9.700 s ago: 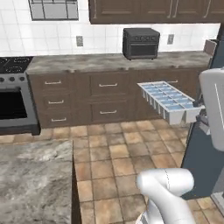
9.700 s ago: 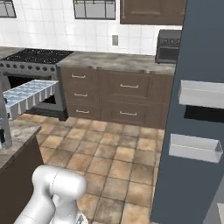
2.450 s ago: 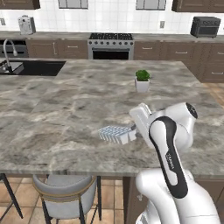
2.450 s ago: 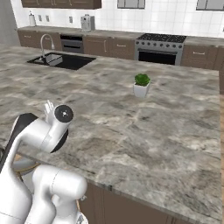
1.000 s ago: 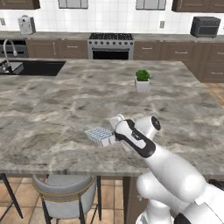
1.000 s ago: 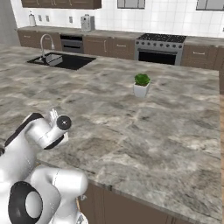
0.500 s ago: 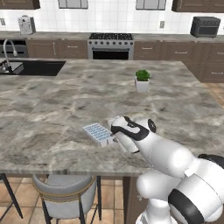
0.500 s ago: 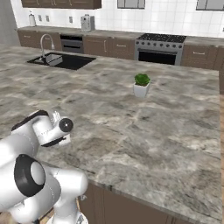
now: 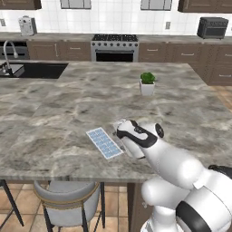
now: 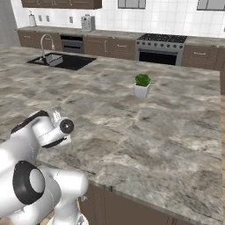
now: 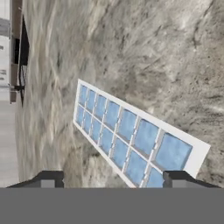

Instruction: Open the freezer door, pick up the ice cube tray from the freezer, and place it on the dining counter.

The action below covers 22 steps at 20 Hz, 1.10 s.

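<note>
The ice cube tray [image 9: 104, 142], white with pale-blue cells, lies flat on the dining counter [image 9: 68, 104] close to its near edge. My gripper [image 9: 119, 138] hovers low at the tray's right end, its jaws open. In the hand view the tray [image 11: 127, 133] runs away from me across the marbled counter [image 11: 153, 52]. The gripper [image 11: 114, 179] has its two dark fingertips [image 11: 51, 177] standing wide apart, one to each side of the tray's near end. I see no contact between tips and tray. The freezer and its door are out of view.
A small potted plant [image 9: 147, 83] [image 10: 141, 85] stands on the counter beyond the tray. A sink [image 9: 27, 70] with a faucet is set into the far left. A round grey stool [image 9: 68, 195] sits below the near edge. Stove and dark cabinets line the back wall.
The base has come from the freezer to the dining counter. In the last second the tray has settled flat on the stone and my jaws have opened off it.
</note>
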{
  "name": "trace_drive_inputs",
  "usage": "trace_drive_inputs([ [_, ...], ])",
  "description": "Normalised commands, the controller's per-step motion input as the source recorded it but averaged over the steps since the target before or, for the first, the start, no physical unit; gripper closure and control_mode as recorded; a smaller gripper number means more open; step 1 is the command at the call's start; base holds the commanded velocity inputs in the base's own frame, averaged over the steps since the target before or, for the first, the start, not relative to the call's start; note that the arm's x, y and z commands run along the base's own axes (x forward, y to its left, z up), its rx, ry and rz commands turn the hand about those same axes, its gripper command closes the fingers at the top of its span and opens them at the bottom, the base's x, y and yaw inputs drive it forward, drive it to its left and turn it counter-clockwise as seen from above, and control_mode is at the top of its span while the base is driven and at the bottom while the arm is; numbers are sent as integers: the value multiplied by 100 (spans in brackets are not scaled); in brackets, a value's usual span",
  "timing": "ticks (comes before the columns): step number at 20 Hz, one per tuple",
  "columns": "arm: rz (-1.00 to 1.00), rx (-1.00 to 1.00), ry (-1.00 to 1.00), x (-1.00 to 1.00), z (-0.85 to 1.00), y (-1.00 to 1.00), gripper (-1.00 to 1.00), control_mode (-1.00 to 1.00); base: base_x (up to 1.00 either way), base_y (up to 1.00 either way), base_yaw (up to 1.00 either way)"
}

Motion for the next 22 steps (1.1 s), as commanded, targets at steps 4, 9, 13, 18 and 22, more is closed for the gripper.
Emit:
trace_drive_inputs([
  [4,-1,-6,0,0,49,0,-100,-100,0,0,0],
  [9,-3,-7,4,-1,85,-2,-100,-100,0,0,0],
  [13,-4,-8,8,-33,100,-19,-100,-100,0,0,0],
  [18,-1,-15,2,-78,79,-26,-100,-100,0,0,0],
  [22,0,-23,0,-90,48,-23,-100,-100,0,0,0],
])
